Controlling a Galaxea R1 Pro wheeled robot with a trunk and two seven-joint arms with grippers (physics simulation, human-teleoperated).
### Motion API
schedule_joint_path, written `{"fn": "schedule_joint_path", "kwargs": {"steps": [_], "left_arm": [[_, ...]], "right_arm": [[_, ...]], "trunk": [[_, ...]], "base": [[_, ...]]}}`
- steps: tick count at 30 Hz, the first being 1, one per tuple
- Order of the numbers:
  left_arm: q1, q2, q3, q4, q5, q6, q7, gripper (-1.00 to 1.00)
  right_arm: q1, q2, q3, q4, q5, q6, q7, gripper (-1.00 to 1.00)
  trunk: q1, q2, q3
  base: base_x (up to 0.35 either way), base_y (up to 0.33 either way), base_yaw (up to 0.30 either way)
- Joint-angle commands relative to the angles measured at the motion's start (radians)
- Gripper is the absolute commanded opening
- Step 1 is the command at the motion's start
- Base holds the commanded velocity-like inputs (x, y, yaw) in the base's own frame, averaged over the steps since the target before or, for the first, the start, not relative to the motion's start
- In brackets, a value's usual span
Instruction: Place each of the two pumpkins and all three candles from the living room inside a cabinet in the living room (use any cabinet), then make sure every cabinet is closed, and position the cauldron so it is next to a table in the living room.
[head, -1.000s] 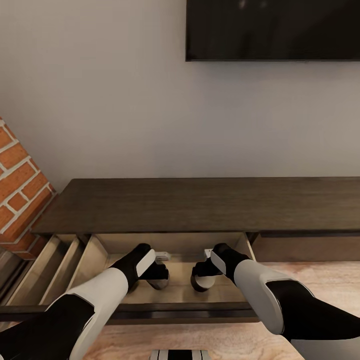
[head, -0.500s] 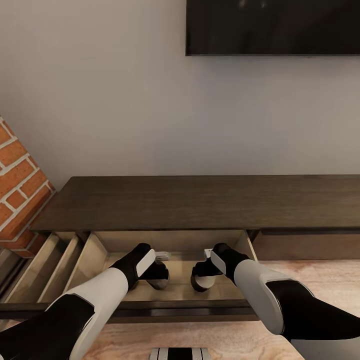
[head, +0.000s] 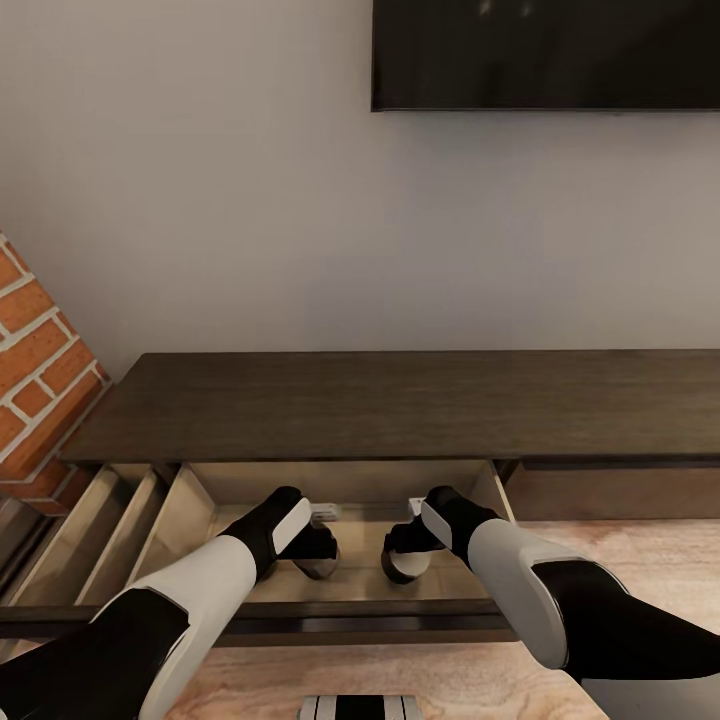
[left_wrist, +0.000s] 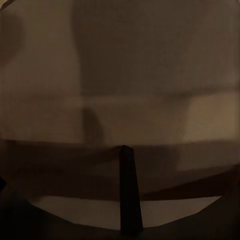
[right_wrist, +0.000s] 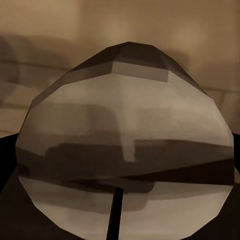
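Observation:
The long dark brown cabinet (head: 400, 405) stands against the wall with a wide drawer (head: 350, 485) pulled out toward me. Both arms reach down into that drawer. My left gripper (head: 318, 547) is shut on a beige candle (head: 320, 569), whose rounded body (left_wrist: 120, 100) and dark wick (left_wrist: 129, 192) loom close in the left wrist view. My right gripper (head: 404, 547) is shut on a second candle (head: 405, 569), seen close up in the right wrist view as a pale faceted cylinder (right_wrist: 125, 145) with its wick (right_wrist: 115, 215). The two candles sit side by side, low over the drawer floor. The pumpkins, cauldron and table are out of view.
A dark TV screen (head: 545, 55) hangs on the grey wall above the cabinet. A brick wall (head: 40, 370) closes in at the left, beside slanted open compartments (head: 120, 520). The drawer's dark front rail (head: 350, 622) crosses under my forearms. Wooden floor (head: 620, 545) lies to the right.
My upper body tipped slightly forward a second ago, lifting the cabinet and TV in the picture. Both arms and the candles have stayed still in the picture.

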Motion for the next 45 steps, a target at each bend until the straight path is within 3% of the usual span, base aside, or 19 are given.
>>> {"fn": "schedule_joint_path", "kwargs": {"steps": [1,19,20,45], "left_arm": [[-0.001,0.000,-0.004,-0.001,0.011,0.002,0.009,-1.00],[-0.001,0.000,-0.004,-0.001,0.011,0.002,0.009,-1.00],[-0.001,0.000,-0.004,-0.001,0.011,0.002,0.009,1.00],[-0.001,0.000,-0.004,-0.001,0.012,0.002,0.009,1.00]], "right_arm": [[0.000,0.000,-0.001,-0.002,0.002,0.005,0.003,1.00],[0.000,0.000,-0.001,-0.002,0.002,0.005,0.004,1.00],[0.000,0.000,-0.001,-0.002,0.002,0.005,0.004,1.00],[0.000,0.000,-0.001,-0.002,0.002,0.005,0.004,1.00]], "trunk": [[0.000,0.000,-0.001],[0.000,0.000,-0.001],[0.000,0.000,-0.001],[0.000,0.000,-0.001]], "base": [[0.000,0.000,0.000],[0.000,0.000,0.000],[0.000,0.000,0.000],[0.000,0.000,0.000]]}}
